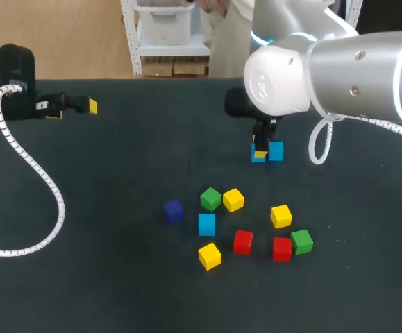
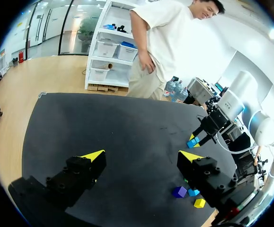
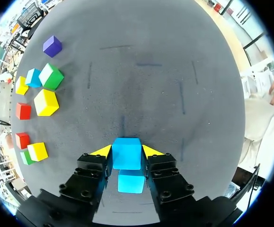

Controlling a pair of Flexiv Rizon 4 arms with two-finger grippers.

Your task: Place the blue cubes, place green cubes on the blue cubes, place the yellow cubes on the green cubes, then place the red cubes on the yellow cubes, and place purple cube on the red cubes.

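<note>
The right arm's white elbow (image 1: 277, 76) looms closest in the head view. Below it the right gripper (image 1: 260, 150) stands right of centre toward the back of the black table (image 1: 117, 208), with a blue cube (image 1: 257, 159) at its tips and a second blue cube (image 1: 276, 150) just beside that one. Nearer lies the loose group: a third blue cube (image 1: 206, 224), a purple cube (image 1: 173, 210), two green cubes (image 1: 211, 199), three yellow cubes (image 1: 233, 200) and two red cubes (image 1: 242, 242). The left gripper (image 1: 73, 109) hangs at the far left. In the left wrist view its fingers are spread wide, with nothing between them. In the right wrist view both yellow tips press the blue cube from either side, clenched on it, and the second blue cube lies under the gripper behind it. Laying the blue layer looks to be the step in hand. The next move calls for letting go without nudging the neighbour, then fetching the third blue cube.
</note>
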